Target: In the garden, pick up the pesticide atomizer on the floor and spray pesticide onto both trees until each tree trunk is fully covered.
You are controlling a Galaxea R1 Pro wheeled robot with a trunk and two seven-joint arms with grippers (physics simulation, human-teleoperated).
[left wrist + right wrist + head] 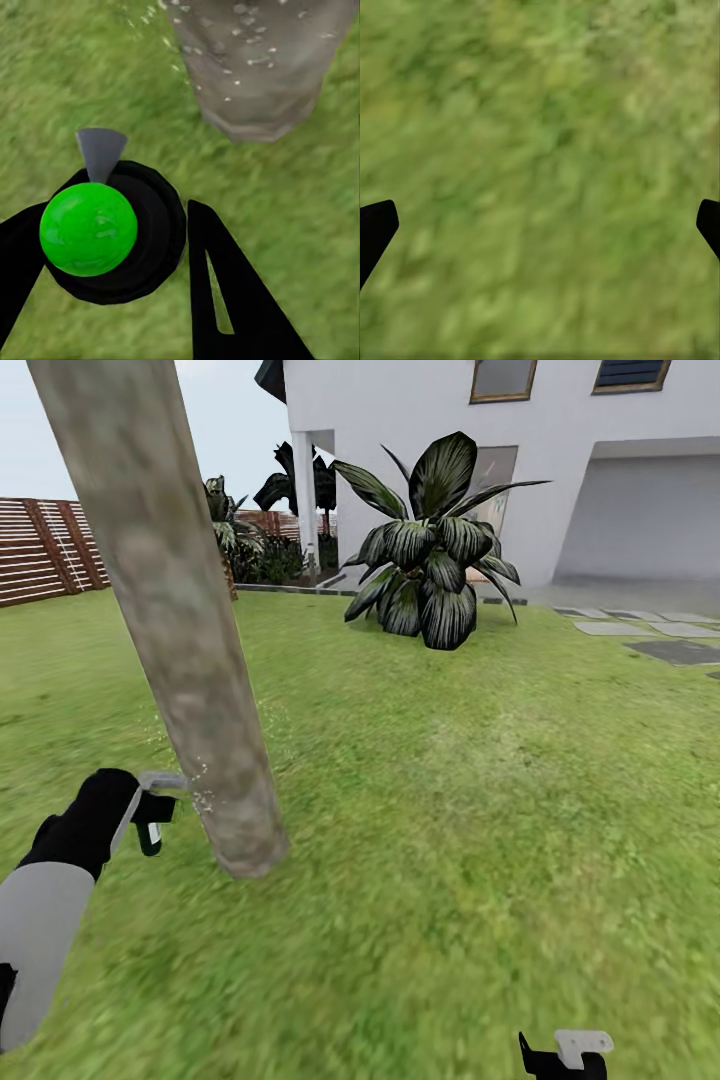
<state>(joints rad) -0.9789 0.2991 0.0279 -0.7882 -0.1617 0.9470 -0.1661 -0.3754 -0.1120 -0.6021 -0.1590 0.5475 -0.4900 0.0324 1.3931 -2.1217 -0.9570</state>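
Whitish pesticide specks, trunk top cropped

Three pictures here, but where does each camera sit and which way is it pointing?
Head view: up on the robot's head, looking forward and down over the lawn at a tree trunk, with the house behind; the left gripper and the right gripper show.
Left wrist view: on the left arm, looking along the fingers at the pesticide atomizer and the trunk's speckled base.
Right wrist view: on the right arm, facing grass between spread fingertips.
Shared: head and left wrist views both show the atomizer near the trunk.
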